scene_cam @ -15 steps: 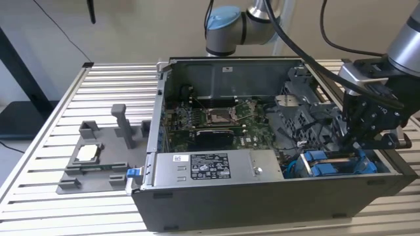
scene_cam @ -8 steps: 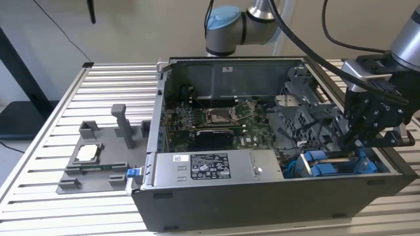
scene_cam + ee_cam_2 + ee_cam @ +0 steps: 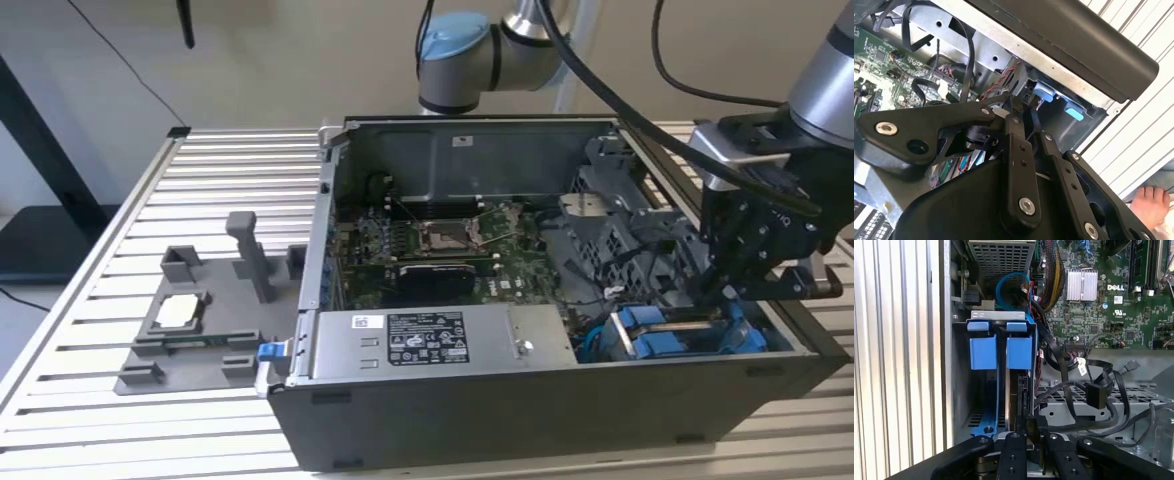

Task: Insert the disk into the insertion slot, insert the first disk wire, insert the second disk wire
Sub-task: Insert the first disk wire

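One open dark computer case (image 3: pixel 534 420), lying on a slatted metal surface (image 3: pixel 200 200). In the case's corner, beside the grey power supply box (image 3: pixel 414 345), sits the insertion slot (image 3: pixel 960 385), and the disk (image 3: pixel 1019 352) stands on edge inside it with its blue carrier tabs at the cage mouth. One gripper (image 3: pixel 1031 434) reaches down inside the case just beside the disk, its fingers (image 3: pixel 1011 460) drawn nearly together on a small dark connector (image 3: pixel 1033 426), with loose black cables (image 3: pixel 1069 385) looping nearby within the case.
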Controlling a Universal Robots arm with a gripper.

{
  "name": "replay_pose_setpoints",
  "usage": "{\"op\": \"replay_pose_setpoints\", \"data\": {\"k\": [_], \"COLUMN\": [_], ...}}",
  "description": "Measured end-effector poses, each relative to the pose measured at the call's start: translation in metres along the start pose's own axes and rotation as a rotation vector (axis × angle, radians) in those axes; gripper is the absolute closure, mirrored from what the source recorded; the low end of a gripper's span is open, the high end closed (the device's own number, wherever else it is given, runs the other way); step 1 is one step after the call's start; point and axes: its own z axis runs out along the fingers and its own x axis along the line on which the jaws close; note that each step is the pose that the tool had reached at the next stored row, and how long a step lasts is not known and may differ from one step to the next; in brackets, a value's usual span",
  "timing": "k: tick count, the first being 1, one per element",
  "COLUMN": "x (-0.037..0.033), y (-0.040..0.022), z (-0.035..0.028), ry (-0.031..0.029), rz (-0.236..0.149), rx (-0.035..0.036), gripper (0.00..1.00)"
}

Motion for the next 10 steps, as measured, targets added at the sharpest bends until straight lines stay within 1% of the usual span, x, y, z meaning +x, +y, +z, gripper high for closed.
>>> {"op": "replay_pose_setpoints", "data": {"k": [3,7,10], "x": [0.0000,0.0001,0.0002], "y": [0.0005,0.0052,0.0064], "z": [0.0001,0.0011,0.0023], "ry": [0.0015,0.0040,0.0077], "rz": [0.000,0.000,0.001], "rx": [0.0007,0.0180,0.0270], "gripper": [0.80,0.80,0.80]}}
